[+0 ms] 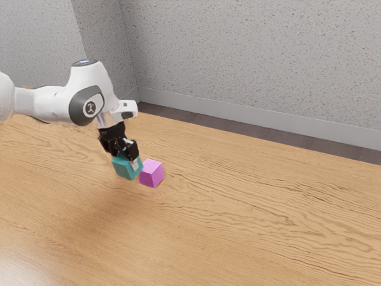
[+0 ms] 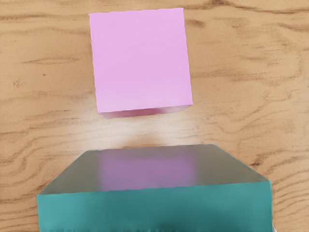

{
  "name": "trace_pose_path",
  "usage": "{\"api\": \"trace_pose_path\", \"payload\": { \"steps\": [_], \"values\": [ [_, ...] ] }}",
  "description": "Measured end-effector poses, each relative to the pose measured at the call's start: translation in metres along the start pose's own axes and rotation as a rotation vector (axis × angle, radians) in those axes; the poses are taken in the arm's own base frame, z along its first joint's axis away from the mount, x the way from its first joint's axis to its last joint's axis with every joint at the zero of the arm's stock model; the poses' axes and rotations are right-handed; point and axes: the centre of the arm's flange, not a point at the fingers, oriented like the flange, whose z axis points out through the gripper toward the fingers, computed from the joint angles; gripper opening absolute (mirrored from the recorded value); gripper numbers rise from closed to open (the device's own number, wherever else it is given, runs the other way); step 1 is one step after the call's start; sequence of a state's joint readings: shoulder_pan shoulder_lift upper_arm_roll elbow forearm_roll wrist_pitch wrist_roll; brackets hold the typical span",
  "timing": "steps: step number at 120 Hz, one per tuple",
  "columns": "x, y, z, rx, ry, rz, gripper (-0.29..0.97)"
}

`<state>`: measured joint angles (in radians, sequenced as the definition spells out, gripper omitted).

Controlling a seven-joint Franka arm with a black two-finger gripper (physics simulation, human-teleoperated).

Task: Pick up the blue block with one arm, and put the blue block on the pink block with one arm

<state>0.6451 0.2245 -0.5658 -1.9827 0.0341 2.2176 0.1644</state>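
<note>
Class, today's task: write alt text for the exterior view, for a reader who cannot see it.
A white robot arm's black gripper grips a blue block right beside a pink block on a wooden table. The arm reaches in from the exterior view's left, and a grey wall stands behind.

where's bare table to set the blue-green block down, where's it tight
Bare table runs from the pink block toward the exterior view's right and along the near edge. Crowded at the exterior view's left of it, where the jaws hold the blue-green block.
</note>
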Motion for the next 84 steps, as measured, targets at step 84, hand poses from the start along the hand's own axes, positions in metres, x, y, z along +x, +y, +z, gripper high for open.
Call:
{"api": "trace_pose_path", "payload": {
  "steps": [84],
  "values": [
    [0.049,-0.016,0.02,-0.037,-0.258,-0.049,0.29]
  ]
}}
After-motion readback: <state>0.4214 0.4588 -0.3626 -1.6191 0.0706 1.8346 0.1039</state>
